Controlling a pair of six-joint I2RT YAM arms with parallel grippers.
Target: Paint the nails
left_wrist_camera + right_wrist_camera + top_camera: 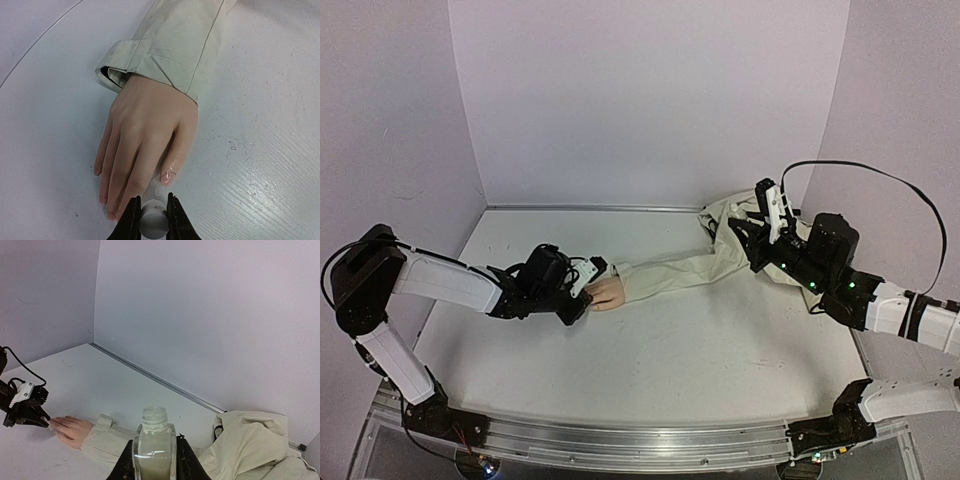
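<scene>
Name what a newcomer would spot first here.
The peach fake hand lies flat mid-table, poking from a beige sleeve, one nail glistening. The left hand pinches a white cap at the fake fingertips; the right hand holds an open bottle at far right.

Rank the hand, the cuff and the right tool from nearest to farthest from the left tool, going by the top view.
1. Hand: centre-left, right at the tip of the left tool.
2. Cuff: just past the hand, toward the right.
3. Right tool: far off at the back right, over the bunched cloth.
</scene>
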